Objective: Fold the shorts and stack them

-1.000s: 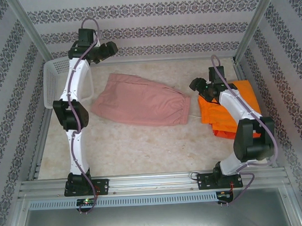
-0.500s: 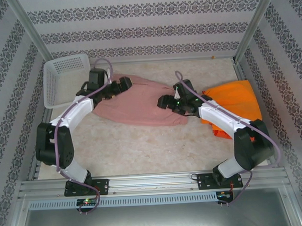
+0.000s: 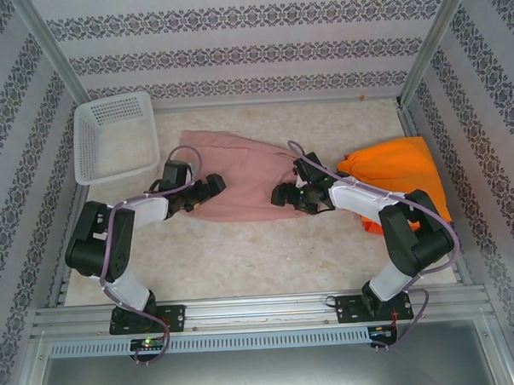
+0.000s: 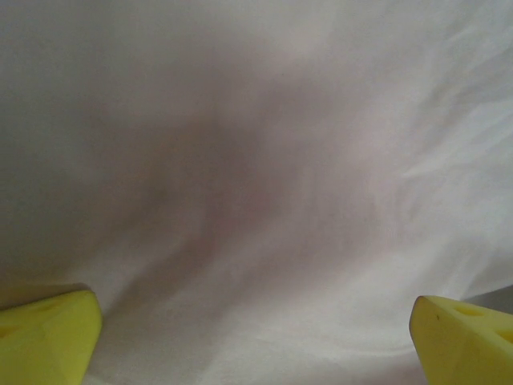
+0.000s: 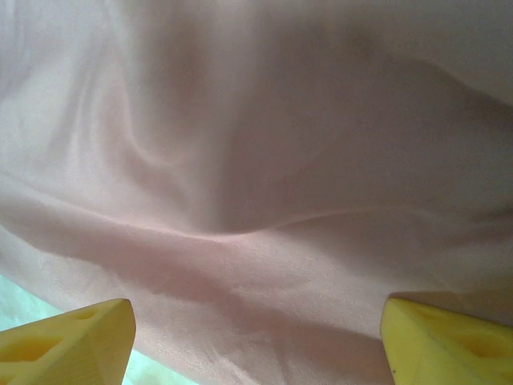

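Observation:
Dusty pink shorts [image 3: 239,163] lie spread flat in the middle of the table. My left gripper [image 3: 212,188] is low over their near left part, and my right gripper [image 3: 283,194] is low over their near right part. In the left wrist view, pink cloth [image 4: 264,176] lies close under the open left gripper [image 4: 256,345], its yellow fingertips [image 4: 44,337] wide apart. In the right wrist view, the open right gripper [image 5: 256,341] straddles the pink cloth [image 5: 264,160] near its edge. Bright orange shorts [image 3: 401,171] lie folded at the right, partly under my right arm.
A white mesh basket [image 3: 114,135] stands at the back left corner. Patterned walls close the table on three sides, and a metal rail [image 3: 262,312] runs along the near edge. A strip of bare table [image 5: 20,309] shows beside the pink cloth's edge.
Both arms have swung in from the back and sides and come down onto the near part of the pink shorts. Both grippers have opened wider.

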